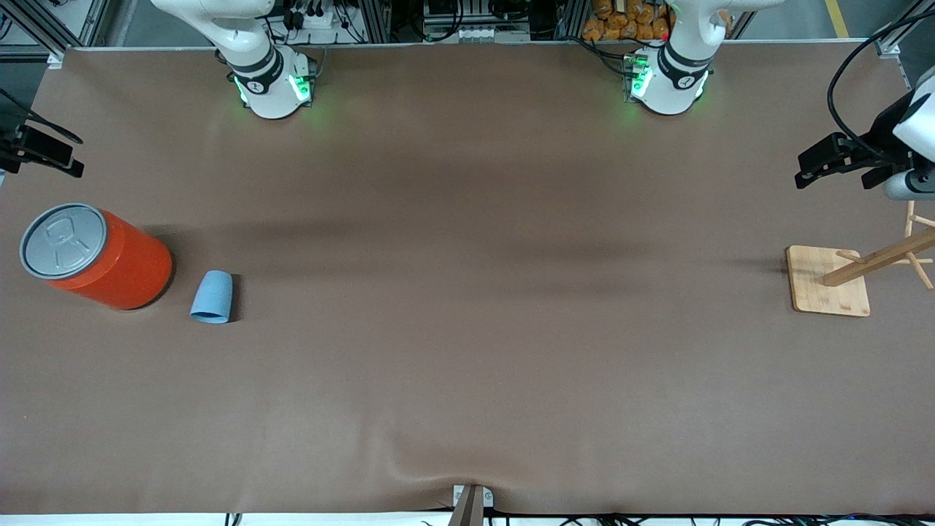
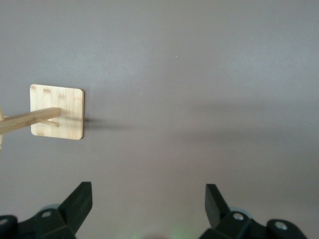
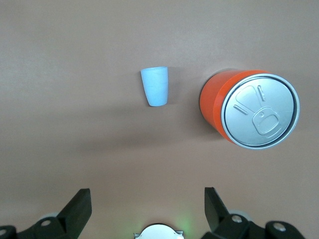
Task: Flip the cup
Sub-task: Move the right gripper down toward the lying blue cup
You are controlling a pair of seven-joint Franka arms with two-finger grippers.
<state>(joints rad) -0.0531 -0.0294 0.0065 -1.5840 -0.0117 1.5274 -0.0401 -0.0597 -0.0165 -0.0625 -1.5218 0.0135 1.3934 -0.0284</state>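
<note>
The cup (image 1: 212,296), a small light-blue tumbler, lies on its side on the brown table (image 1: 467,329) beside the orange can, with its wider rim end toward the front camera. It also shows in the right wrist view (image 3: 155,86). My right gripper (image 1: 75,156) hangs open and empty in the air at the right arm's end of the table, apart from the cup; its fingers (image 3: 77,206) frame bare table. My left gripper (image 1: 800,172) hangs open and empty at the left arm's end, above the table near the wooden stand; its fingers (image 2: 79,201) hold nothing.
A large orange can (image 1: 98,256) with a grey pull-tab lid stands close to the cup, toward the right arm's end; it also shows in the right wrist view (image 3: 251,109). A wooden peg stand on a square base (image 1: 829,288) sits at the left arm's end and shows in the left wrist view (image 2: 57,112).
</note>
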